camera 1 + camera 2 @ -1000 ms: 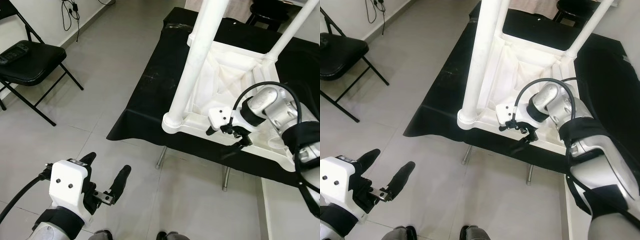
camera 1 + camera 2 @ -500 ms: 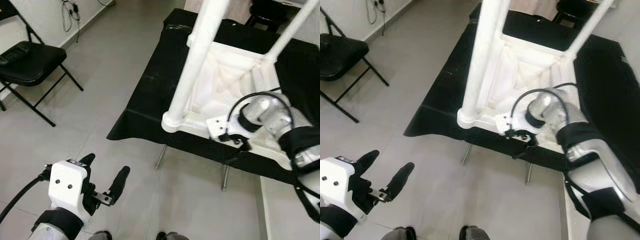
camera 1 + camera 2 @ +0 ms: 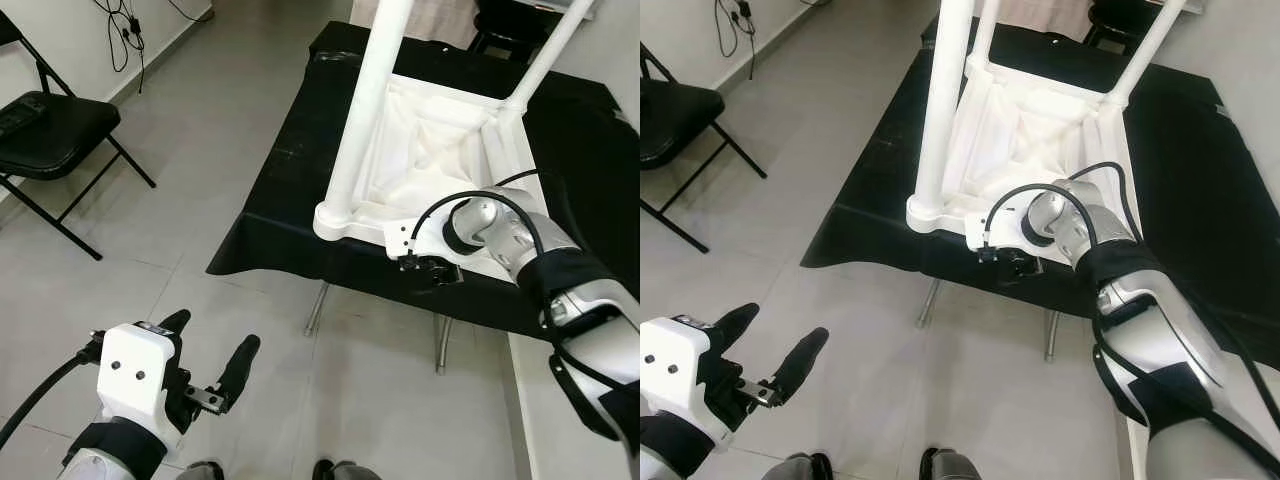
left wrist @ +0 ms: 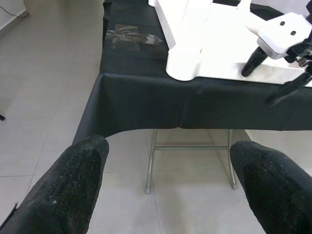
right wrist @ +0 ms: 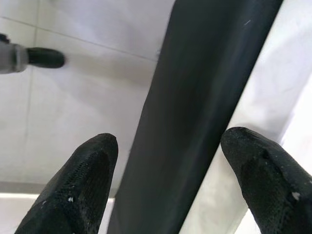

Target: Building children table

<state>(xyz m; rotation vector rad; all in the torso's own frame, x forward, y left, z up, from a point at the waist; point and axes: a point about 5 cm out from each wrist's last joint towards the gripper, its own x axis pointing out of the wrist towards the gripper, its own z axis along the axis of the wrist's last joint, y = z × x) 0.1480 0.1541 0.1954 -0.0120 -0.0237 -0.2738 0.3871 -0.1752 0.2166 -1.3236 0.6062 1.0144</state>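
White upturned children table (image 3: 440,150)

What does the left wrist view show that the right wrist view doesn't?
The left wrist view alone shows the open left pincer, the white children's table upside down on the cloth, the folding table's metal legs and the right pincer at the white frame's edge. The right wrist view alone shows a close look past the right pincer's open fingers to a grey tip on the floor. Both share the black cloth and tiled floor.

right hand (image 3: 432,270) slid left along white table (image 3: 440,160) near edge, toward corner leg (image 3: 362,110)
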